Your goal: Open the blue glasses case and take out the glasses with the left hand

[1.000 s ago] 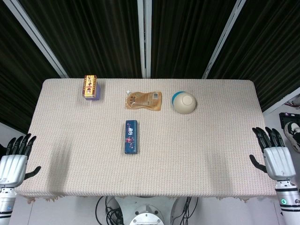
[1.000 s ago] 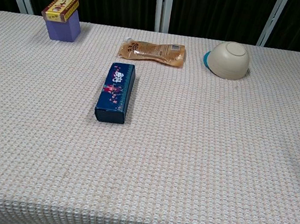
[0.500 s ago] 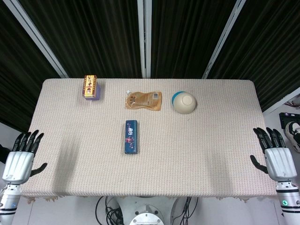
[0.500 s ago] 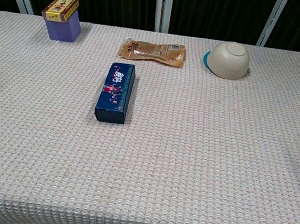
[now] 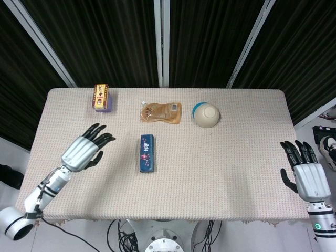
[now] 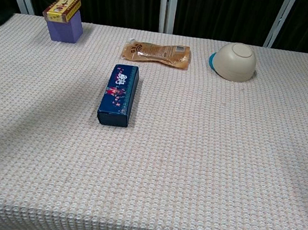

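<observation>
So the blue glasses case (image 5: 147,153) is lying flat and closed near the middle of the desk (image 5: 236,157), long side running near to far, a bit left of center. The left robot hand (image 5: 84,151) is over the desk just to the left of the case, not touching it, palm down, fingers spread and pointing toward the far right, nothing in it. The right robot hand (image 5: 307,173) hangs off the right edge of the desk, fingers apart and pointing away, also holding nothing.

Along the far side: a small purple box with a yellow-and-red top (image 5: 101,97) on the left, a tan pouch (image 5: 160,112) lying flat directly beyond the case, and a cream bowl with a blue rim (image 5: 206,115) tipped upside down to the right of the pouch. All three sit well apart from the case.
</observation>
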`<action>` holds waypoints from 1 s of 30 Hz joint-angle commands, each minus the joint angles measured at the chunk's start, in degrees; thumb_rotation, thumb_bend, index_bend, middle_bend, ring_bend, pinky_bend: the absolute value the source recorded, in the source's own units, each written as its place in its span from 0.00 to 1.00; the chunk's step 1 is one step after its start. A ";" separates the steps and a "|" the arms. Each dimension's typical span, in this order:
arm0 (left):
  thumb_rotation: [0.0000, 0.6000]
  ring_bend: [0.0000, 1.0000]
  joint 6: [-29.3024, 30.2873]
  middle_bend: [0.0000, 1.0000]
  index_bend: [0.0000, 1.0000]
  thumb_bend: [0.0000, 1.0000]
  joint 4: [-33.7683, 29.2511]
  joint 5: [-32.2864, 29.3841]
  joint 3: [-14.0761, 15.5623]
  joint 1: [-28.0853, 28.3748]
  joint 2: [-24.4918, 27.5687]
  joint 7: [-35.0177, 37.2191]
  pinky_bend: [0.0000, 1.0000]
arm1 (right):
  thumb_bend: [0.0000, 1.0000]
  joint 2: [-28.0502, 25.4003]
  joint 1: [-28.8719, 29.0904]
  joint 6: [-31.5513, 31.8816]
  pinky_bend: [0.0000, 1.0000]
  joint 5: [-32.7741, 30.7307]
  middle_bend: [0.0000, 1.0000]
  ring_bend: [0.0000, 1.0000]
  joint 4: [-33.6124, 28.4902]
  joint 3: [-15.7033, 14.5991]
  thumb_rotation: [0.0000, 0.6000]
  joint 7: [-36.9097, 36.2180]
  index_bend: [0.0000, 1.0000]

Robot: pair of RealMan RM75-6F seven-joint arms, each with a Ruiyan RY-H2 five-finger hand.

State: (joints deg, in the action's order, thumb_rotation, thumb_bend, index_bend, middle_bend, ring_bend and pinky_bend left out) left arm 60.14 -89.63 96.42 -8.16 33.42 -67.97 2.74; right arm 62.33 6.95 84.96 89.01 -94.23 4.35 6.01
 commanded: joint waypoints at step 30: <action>1.00 0.00 -36.06 0.34 0.29 0.64 11.22 -30.24 2.46 27.24 -12.38 -11.05 0.00 | 0.48 1.09 0.31 -1.19 0.00 -1.59 0.12 0.00 2.79 0.02 1.00 -3.07 0.00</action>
State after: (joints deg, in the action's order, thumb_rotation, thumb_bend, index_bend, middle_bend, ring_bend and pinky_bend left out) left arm 23.60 -75.52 69.66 -7.88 61.44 -83.03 -5.50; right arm 63.41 7.22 83.80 87.41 -91.45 4.36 2.96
